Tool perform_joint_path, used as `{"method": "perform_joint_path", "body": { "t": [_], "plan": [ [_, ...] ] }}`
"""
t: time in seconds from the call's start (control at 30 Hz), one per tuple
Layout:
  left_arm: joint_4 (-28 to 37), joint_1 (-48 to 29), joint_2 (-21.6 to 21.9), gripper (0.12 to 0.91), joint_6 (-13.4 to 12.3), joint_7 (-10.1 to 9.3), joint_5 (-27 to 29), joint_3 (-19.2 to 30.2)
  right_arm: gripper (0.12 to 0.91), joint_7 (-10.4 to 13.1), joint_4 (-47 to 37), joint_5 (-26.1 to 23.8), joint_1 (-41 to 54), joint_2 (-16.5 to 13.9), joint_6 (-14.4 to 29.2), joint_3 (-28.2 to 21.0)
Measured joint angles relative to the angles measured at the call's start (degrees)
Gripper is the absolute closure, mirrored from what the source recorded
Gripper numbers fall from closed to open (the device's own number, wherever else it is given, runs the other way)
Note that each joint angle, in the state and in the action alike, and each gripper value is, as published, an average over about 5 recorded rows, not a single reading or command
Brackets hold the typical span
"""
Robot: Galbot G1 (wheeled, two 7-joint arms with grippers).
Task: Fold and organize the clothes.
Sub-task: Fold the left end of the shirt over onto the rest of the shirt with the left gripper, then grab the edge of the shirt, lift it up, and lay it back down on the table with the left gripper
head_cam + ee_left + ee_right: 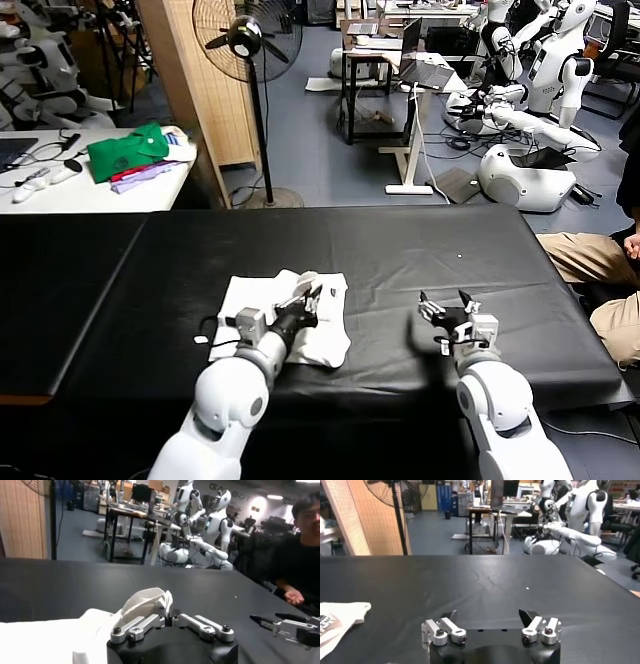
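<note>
Left gripper (311, 296) is reaching fwd over the T-shirt (330, 340), pinching a raised fold. Right gripper (449, 304) is hovering w/ jaws spread, holding nothing. Shirt's lying folded on black table (400, 250); fan (247, 40) is standing behind.

Even indoor light, soft shadows; wrist views dimmer, backgrounds slightly blurred
</note>
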Motion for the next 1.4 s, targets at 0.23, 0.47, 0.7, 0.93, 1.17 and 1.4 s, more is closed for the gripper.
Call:
{"method": "perform_joint_path", "body": {
  "t": [0.23,0.47,0.7,0.93,1.17,1.4],
  "plan": [
    [1.0,1.1,-1.9,0.610,-3.6,2.10,2.5,1.3,0.227,-3.5,0.5,-0.1,-0.3,0.0,2.4,-1.7],
    [-1.6,0.7,-2.4,0.272,-4.5,2.84,-1.8,0.3,0.227,-6.7,-0.1,0.6,1.5,-0.8,3.4,-5.1],
    [-2.3,1.8,3.5,0.233,-7.8,3.23,1.0,-5.0,0.227,-9.3,-3.2,-2.1,6.0,-0.2,4.9,-12.1],
    [-1.0,5.3,8.2,0.232,-9.7,3.81,2.9,-11.4,0.227,-7.4,-10.5,-15.4,10.1,2.8,6.1,-18.8],
    [0.2,7.4,9.4,0.232,-10.2,4.62,0.8,-15.2,0.227,-5.0,-15.3,-27.0,10.7,5.6,8.3,-19.9],
    [2.3,7.8,10.0,0.232,-9.7,5.52,-8.4,-19.5,0.227,-6.4,-11.5,-15.4,9.7,5.6,13.6,-17.5]
  ]
}}
